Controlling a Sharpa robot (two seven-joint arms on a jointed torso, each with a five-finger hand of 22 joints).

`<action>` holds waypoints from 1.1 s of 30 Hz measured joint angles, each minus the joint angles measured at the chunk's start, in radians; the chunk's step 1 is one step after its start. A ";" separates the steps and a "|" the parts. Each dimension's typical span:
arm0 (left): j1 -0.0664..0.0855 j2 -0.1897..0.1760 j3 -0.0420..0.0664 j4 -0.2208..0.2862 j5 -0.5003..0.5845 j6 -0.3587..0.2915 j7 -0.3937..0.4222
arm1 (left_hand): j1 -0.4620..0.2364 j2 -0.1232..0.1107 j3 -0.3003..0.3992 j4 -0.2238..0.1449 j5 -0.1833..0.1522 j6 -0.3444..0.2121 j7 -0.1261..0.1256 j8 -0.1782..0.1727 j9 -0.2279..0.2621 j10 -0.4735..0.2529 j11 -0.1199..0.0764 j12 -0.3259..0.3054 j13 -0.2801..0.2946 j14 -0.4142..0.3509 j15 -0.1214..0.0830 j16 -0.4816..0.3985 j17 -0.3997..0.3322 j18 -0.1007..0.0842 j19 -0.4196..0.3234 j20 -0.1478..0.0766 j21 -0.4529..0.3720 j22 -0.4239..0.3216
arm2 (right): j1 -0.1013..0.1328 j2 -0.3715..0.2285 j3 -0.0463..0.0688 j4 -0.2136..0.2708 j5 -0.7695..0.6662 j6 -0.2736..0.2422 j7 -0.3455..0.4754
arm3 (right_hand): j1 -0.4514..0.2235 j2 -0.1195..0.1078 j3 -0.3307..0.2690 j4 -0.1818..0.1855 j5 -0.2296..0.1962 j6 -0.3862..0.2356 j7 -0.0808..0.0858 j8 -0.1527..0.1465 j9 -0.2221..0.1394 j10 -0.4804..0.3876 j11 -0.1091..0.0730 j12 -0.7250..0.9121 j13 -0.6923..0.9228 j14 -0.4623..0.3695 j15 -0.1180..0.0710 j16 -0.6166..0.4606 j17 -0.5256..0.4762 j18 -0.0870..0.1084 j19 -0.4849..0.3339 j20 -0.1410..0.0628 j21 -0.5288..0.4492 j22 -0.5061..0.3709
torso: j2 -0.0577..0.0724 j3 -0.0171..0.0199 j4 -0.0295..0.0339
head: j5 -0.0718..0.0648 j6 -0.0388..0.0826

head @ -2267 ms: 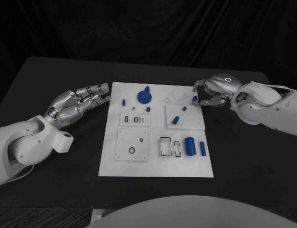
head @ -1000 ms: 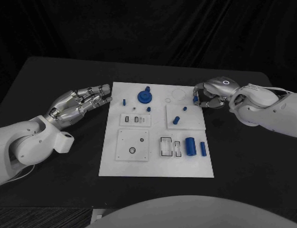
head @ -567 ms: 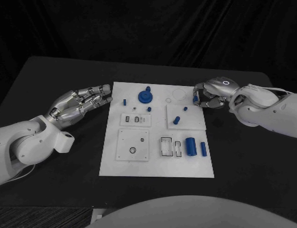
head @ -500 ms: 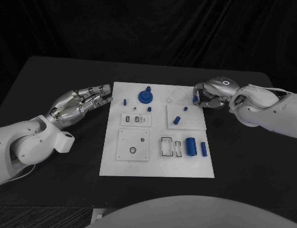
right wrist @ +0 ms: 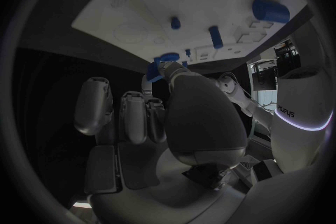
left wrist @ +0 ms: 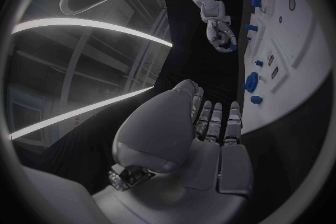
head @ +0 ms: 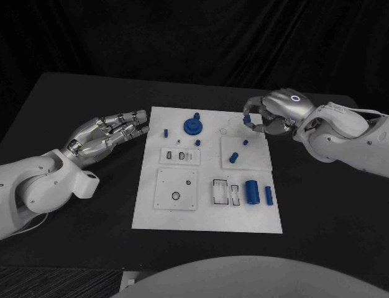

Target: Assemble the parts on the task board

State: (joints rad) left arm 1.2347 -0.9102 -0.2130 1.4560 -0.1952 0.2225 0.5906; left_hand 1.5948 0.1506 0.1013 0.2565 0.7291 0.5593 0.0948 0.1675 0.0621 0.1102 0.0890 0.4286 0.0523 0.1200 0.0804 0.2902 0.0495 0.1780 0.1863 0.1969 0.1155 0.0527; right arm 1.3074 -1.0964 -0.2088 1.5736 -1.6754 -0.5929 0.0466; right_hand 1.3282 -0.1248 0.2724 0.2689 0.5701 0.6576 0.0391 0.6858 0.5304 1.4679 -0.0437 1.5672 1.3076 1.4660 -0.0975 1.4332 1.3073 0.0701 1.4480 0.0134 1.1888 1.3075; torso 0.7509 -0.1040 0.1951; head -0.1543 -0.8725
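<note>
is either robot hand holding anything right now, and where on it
The right robot hand pinches a small blue part between its fingertips; where on the part cannot be told. The left robot hand holds nothing.

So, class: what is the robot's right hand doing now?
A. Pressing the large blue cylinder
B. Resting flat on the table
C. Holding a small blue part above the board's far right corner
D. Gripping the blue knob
C: the right robot hand pinches a small blue part over the task board.
</note>
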 measured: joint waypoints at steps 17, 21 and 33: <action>0.000 0.020 0.000 0.002 0.000 0.004 -0.007 | 0.000 0.000 0.000 0.000 0.000 0.000 0.000 0.000 0.000 0.000 0.000 0.000 0.000 0.000 0.000 0.000 0.000 0.000 -0.004 0.004 0.000 -0.001 | 0.020 0.144 0.000 0.052 0.001 0.087 -0.012 | 0.020 0.006 0.018 -0.015 0.002 -0.005 0.004 -0.011 -0.006 0.000 0.000 0.000 0.000 0.000 0.000 -0.020 0.000 0.000 -0.012 0.003 -0.043 0.000 | 0.000 -0.0017 0.0018 | 0.010 0.000; 0.000 0.020 0.000 0.004 0.000 0.005 -0.009 | 0.000 0.000 0.000 0.000 0.000 0.000 0.000 0.000 0.000 0.000 0.000 0.000 0.000 0.000 0.000 0.000 0.000 0.000 -0.004 0.004 0.000 -0.001 | -0.016 0.189 0.000 0.023 0.001 0.110 -0.011 | 0.024 0.008 0.023 -0.021 0.001 -0.003 0.008 -0.014 -0.008 0.000 0.000 0.000 0.000 0.000 0.000 -0.020 0.000 0.000 -0.012 0.003 -0.047 0.000 | 0.001 -0.0032 0.0077 | 0.006 0.000; 0.000 0.021 0.000 0.004 0.000 0.008 -0.012 | 0.000 0.000 0.006 0.000 0.000 0.000 0.000 0.004 0.000 0.000 0.000 0.005 0.000 0.000 0.000 0.000 0.000 0.000 -0.004 0.004 0.000 -0.001 | -0.047 0.249 0.000 -0.003 -0.031 0.158 -0.026 | 0.032 -0.001 0.023 -0.032 0.001 0.001 0.017 -0.018 -0.009 0.000 0.008 0.000 0.000 0.000 0.000 -0.032 0.000 0.000 -0.019 0.010 -0.072 0.000 | 0.002 -0.0020 0.0172 | 0.005 0.000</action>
State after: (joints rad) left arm 1.2345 -0.8893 -0.2130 1.4604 -0.1952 0.2308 0.5789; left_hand 1.5948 0.1506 0.1068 0.2565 0.7291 0.5593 0.0947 0.1714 0.0621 0.1102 0.0890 0.4331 0.0523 0.1200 0.0803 0.2902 0.0495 0.1779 0.1827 0.2005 0.1155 0.0518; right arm 1.2606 -0.8475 -0.2083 1.5704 -1.7065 -0.4346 0.0202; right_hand 1.3604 -0.1257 0.2953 0.2368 0.5712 0.6589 0.0559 0.6676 0.5218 1.4677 -0.0361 1.5672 1.3074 1.4660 -0.0974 1.4016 1.3073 0.0701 1.4292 0.0234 1.1171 1.3073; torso 0.7531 -0.1060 0.2123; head -0.1492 -0.8725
